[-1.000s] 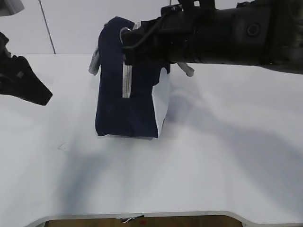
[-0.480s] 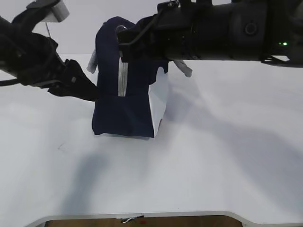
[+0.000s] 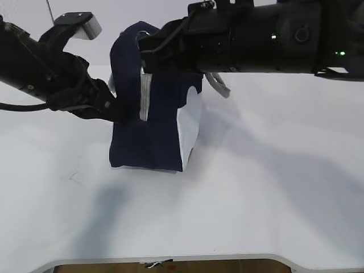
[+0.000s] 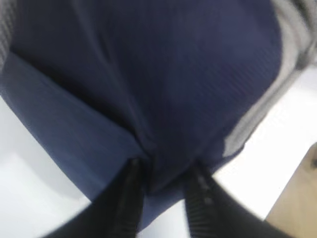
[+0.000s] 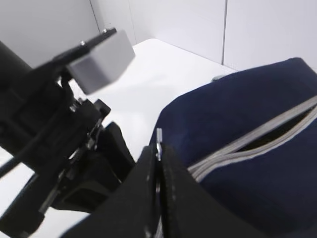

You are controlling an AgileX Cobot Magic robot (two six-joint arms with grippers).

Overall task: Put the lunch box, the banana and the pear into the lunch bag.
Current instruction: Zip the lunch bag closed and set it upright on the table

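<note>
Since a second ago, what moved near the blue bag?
The left gripper swung in from the left edge and pinched the lunch bag's side fabric. The bag shifted slightly left. The right gripper stayed shut on the zipper pull at the top.

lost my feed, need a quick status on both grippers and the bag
Left gripper pinching lunch bag side fabric. Right gripper shut on zipper pull; zipper partly open. No lunch box, banana or pear in view.

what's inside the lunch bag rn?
Cannot tell. The lunch bag is partly unzipped; the right wrist view shows only a dark slit along the grey zipper. No lunch box, banana or pear is visible anywhere.
</note>
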